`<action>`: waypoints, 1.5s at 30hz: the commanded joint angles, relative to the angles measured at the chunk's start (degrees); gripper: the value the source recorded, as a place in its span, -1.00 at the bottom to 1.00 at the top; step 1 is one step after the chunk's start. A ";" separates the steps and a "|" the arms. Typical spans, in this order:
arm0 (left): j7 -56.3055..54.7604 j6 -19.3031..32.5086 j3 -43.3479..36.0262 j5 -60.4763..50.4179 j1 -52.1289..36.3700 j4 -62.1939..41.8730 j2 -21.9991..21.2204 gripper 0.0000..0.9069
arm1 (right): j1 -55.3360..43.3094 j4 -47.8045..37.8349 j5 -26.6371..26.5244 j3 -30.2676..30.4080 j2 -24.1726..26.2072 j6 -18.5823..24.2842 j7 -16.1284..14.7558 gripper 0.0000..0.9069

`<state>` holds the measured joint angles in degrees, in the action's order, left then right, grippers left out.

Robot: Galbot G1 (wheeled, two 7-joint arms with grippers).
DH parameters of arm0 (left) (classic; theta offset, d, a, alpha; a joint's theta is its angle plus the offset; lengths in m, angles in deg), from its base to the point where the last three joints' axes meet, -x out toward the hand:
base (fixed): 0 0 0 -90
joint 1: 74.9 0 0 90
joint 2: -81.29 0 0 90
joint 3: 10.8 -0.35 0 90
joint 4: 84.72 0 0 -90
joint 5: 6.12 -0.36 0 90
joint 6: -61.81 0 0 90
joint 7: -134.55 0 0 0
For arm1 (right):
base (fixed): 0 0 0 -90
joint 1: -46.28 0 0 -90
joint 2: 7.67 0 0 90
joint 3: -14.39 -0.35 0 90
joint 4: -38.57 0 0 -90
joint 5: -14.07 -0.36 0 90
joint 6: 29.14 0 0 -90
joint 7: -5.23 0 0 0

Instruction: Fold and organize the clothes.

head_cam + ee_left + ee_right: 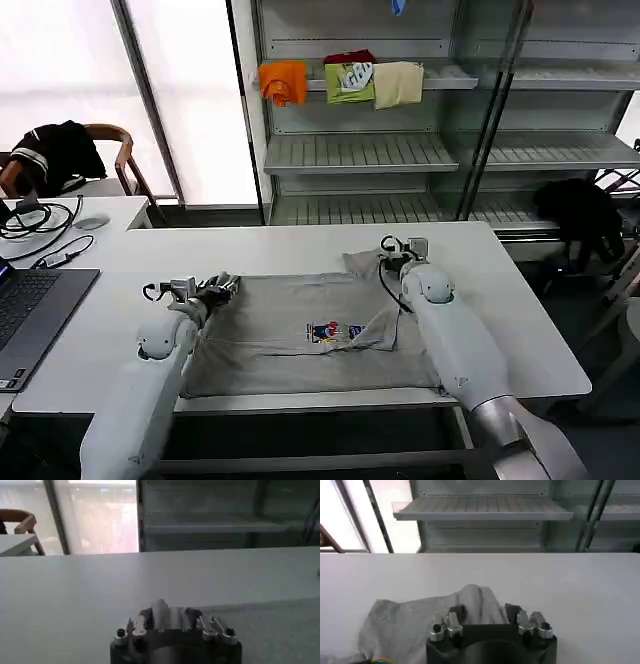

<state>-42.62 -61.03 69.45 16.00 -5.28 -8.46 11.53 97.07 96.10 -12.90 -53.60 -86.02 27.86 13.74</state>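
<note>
Head view: my grey T-shirt (300, 335) lies flat mid-frame on the tabletop (520, 330). Left claw (222, 287) pinches its left edge, right claw (398, 250) pinches cloth upper right. Next, I'd pull the cloth outward to spread it.

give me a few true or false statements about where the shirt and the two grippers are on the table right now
1. The grey T-shirt lies on the white table with its small multicolour chest print facing up. True.
2. The left gripper is over the laptop. False: it is at the shirt's left edge; the laptop lies apart, at the table's left end.
3. The right gripper is at the shirt's far right corner, with grey cloth bunched between its fingers. True.
4. The shirt hangs on the shelf beside the orange garment. False: it is on the table; the orange garment is on the shelf behind.
</note>
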 commanded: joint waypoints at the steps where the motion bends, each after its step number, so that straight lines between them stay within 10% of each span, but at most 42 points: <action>1: 0.11 -0.20 -0.26 0.03 0.44 0.26 -0.04 -0.96 | 0.76 0.52 -0.09 0.04 0.09 -0.16 0.13 -1.00; 45: -1.58 1.29 3.29 3.94 8.44 21.96 3.87 -0.96 | 12.10 33.42 -2.34 -4.25 4.59 -0.18 2.50 -1.00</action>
<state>-44.11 -59.89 72.01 19.61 -0.34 5.89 14.16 105.67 120.73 -15.10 -57.52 -82.16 27.59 15.80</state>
